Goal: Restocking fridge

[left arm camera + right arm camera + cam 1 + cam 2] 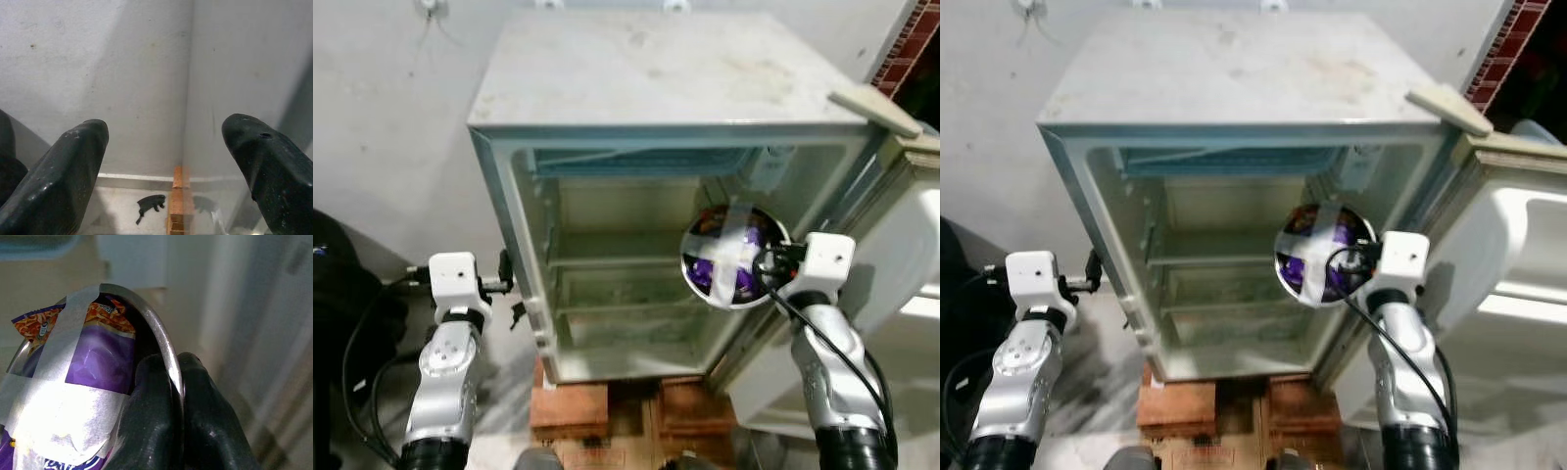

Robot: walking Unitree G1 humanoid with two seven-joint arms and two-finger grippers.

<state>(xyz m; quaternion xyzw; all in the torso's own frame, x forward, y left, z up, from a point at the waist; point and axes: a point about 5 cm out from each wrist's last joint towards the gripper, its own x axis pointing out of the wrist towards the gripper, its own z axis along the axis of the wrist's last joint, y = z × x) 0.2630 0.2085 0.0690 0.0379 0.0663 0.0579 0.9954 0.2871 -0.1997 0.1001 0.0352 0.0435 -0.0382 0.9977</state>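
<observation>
- At the open fridge [636,196] mouth, right gripper [171,396] clenched on the rim of a metal bowl [732,257] — taped over a purple snack packet [100,352], held before the shelves.
- Left gripper [166,147] released, fingers spread, beside the fridge's outer left wall.
- Fridge sits on bricks [570,406].

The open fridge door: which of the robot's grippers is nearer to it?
Right. The right gripper, holding a steel bowl, is just beside the fridge door; the left gripper is outside the fridge's opposite wall.

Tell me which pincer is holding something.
The right pincer, pinching the rim of a taped metal bowl at the open fridge. The left pincer is open beside the fridge.
</observation>
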